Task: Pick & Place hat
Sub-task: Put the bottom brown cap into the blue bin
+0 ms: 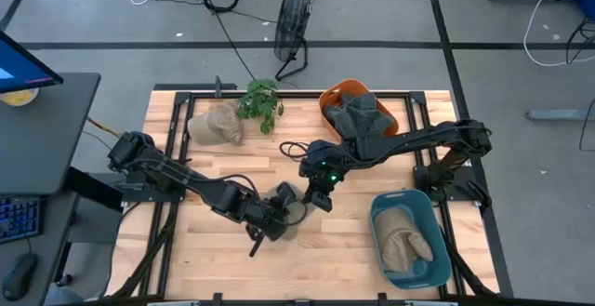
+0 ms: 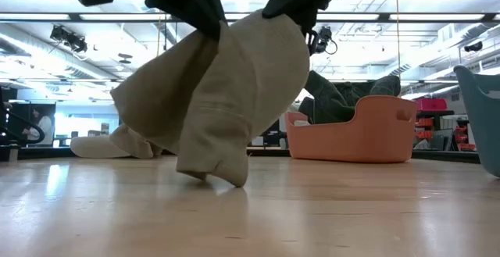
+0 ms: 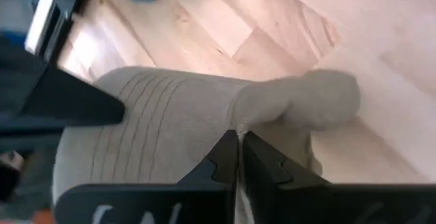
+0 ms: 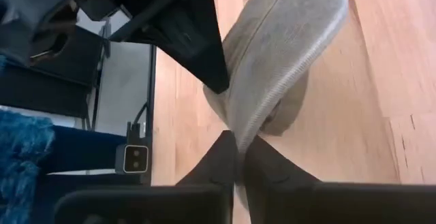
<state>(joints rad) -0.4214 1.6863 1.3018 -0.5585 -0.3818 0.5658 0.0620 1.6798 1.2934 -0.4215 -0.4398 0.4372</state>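
A beige hat [image 2: 226,93] hangs between both grippers at the middle of the table; in the high view only a small pale patch of the hat [image 1: 297,214] shows between them. My left gripper [image 1: 282,206] comes from the table's left and is shut on it. My right gripper [image 1: 319,198] comes from the right and is also shut on it. In the low view the hat droops from the left gripper [image 2: 199,19] and the right gripper [image 2: 301,11], and its lower edge [image 2: 223,180] reaches down to the tabletop. My left gripper [image 3: 240,146] pinches a fold of the hat's cloth [image 3: 238,118] between its two shut fingers, beside the stitched brim [image 3: 136,115]. The hat hangs below the fingers. My right gripper [image 4: 238,149] pinches the hat's seamed edge [image 4: 253,118] between its shut fingers, from above. The rest of the hat [image 4: 286,33] droops away toward the table.
A second beige hat [image 1: 216,124] lies at the far left beside a potted plant [image 1: 260,101]. An orange bin [image 1: 335,95] at the far side holds dark grey hats [image 1: 361,118]. A teal bin [image 1: 437,227] at the near right holds a beige hat [image 1: 407,246].
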